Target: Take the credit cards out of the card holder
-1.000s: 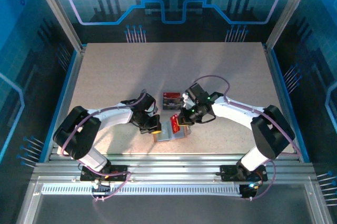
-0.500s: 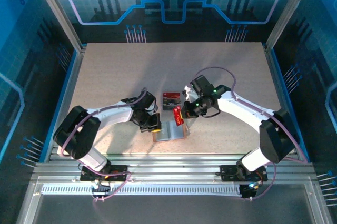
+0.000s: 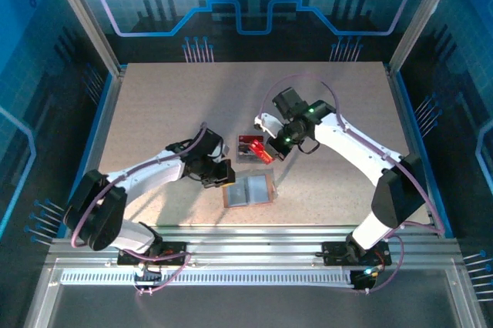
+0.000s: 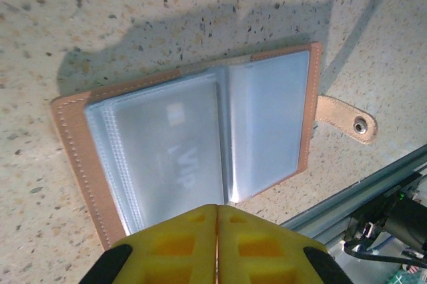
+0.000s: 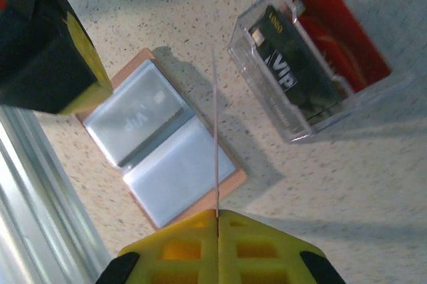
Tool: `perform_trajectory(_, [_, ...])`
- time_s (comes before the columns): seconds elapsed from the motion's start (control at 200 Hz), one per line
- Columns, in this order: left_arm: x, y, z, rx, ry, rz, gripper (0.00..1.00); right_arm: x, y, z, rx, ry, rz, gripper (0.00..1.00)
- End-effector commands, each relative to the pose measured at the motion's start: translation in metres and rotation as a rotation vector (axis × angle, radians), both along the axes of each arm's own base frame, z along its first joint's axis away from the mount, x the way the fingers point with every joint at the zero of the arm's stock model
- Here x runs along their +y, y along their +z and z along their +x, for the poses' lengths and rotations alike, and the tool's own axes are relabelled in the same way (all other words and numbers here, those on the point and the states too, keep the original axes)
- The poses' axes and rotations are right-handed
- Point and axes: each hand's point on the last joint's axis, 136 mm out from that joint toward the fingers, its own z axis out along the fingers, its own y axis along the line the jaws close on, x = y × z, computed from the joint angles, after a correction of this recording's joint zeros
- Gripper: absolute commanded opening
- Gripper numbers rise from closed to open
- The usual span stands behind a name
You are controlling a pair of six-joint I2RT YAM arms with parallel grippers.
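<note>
showing "vip", card holder lies open; right hand clamps a red card, left hand pressed together.

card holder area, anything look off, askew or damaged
Nothing is damaged or spilled. The card holder lies open and flat, a little askew to the table edge, with one grey VIP card in its pocket. The right gripper pinches a thin card edge-on near the clear tray.
</note>
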Motion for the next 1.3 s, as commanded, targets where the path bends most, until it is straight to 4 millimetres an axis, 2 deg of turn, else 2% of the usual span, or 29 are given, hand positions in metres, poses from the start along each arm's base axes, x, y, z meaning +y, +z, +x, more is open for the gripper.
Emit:
perform_trajectory(0.0, [0.020,-0.001,-0.009,0.011,0.037,0.033,0.09,-0.009,-0.001,0.005,-0.069,0.178,-0.106,0.00])
perform_trajectory(0.175, [0.041,0.003,-0.014,-0.007,0.086,0.045,0.10,-0.009,-0.005,0.014,-0.053,0.291,-0.197,0.00])
perform_trajectory(0.38, [0.055,0.003,-0.019,-0.011,0.117,0.052,0.10,-0.001,-0.007,0.039,-0.081,0.338,-0.248,0.00])
perform_trajectory(0.81, [0.063,0.000,-0.020,-0.007,0.126,0.052,0.10,0.028,-0.017,0.076,-0.089,0.419,-0.274,0.00])
perform_trajectory(1.086, [0.064,0.000,-0.016,-0.007,0.129,0.047,0.10,0.030,-0.033,0.091,-0.087,0.446,-0.325,0.00])
perform_trajectory(1.296, [0.065,0.002,-0.016,-0.006,0.126,0.039,0.10,0.031,-0.046,0.093,-0.062,0.456,-0.353,0.00])
